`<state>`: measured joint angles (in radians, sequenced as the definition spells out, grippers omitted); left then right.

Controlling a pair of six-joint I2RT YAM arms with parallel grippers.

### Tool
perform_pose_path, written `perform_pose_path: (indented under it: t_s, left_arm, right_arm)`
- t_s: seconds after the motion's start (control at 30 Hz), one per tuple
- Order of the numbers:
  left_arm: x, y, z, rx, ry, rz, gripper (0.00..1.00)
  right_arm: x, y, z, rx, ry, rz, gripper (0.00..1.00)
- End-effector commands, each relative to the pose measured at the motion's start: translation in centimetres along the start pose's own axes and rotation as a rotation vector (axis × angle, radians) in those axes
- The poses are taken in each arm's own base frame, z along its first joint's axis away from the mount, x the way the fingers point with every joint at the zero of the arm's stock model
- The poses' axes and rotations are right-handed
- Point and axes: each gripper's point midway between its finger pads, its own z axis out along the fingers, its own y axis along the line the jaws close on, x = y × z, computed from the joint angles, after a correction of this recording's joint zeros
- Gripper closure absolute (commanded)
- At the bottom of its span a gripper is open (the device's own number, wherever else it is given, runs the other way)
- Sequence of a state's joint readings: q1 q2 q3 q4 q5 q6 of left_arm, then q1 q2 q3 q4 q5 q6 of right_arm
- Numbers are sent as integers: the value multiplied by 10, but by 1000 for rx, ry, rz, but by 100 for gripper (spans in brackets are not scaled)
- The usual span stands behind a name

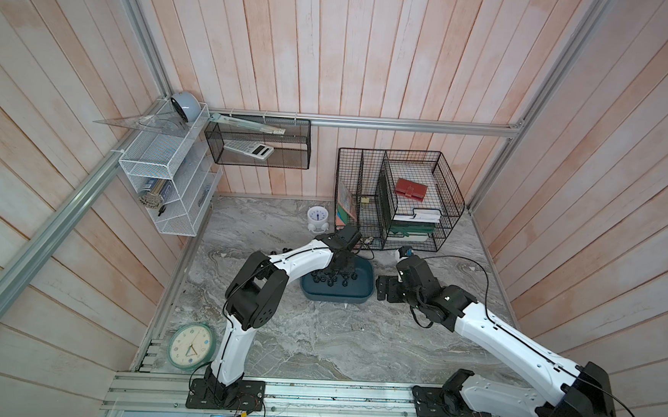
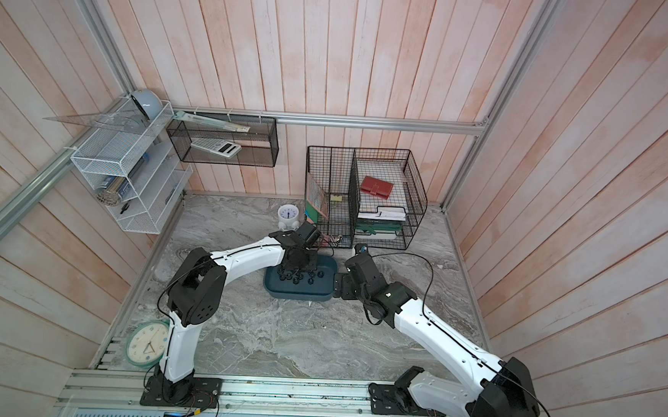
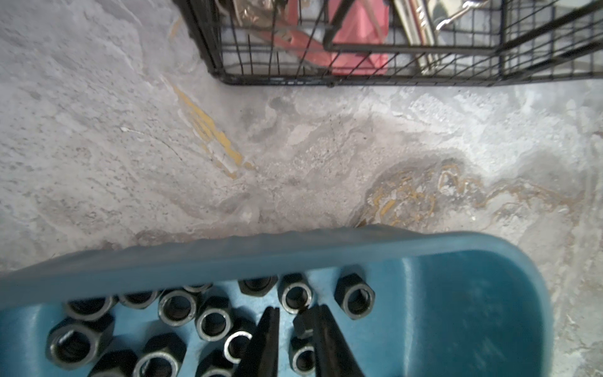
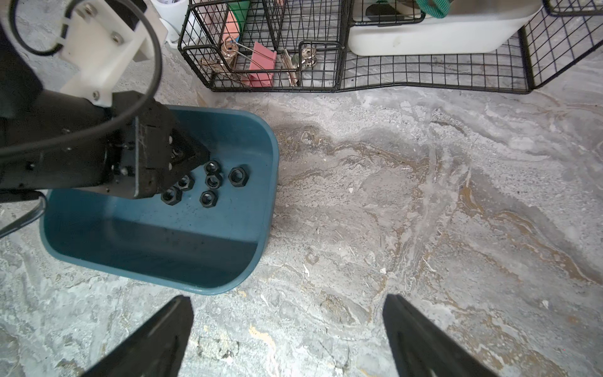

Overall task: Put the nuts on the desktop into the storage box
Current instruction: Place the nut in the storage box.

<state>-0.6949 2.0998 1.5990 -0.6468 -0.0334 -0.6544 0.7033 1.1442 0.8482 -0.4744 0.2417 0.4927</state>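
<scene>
The teal storage box [image 1: 335, 297] [image 2: 299, 293] sits mid-desktop [image 1: 316, 335] with several black hex nuts [image 1: 330, 283] [image 3: 213, 321] [image 4: 237, 176] on its floor. My left gripper [image 1: 337, 271] [image 3: 297, 313] [image 4: 204, 153] reaches down into the box from its far side, just above the nuts. Its jaws are drawn nearly together and a thin strip of blue floor shows between them. One nut [image 3: 302, 323] stands on edge against one finger, and nothing looks clamped. My right gripper [image 1: 383, 288] [image 4: 287, 303] hovers wide open over bare desktop beside the box's right end.
A black wire basket [image 1: 400, 205] with binder clips and books stands just behind the box. A small white clock [image 1: 318, 216] is beside it. A round green clock [image 1: 191, 345] lies front left. A white mesh rack [image 1: 167, 175] and a hanging black basket [image 1: 257, 145] are on the walls.
</scene>
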Motion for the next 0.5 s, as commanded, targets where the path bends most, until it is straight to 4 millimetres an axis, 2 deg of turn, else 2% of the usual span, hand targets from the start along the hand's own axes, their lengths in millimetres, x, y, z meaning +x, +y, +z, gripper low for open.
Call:
perform_pose_path:
  t_s: [0.0,0.47]
  left_arm:
    - [14,6,15,-12,40,13,75]
    - [24,0,15,17,69,38,74]
  right_arm:
    - [-10,2,-6,-8,-27,1,2]
    - [-9,2,-6,-12,-24,4,2]
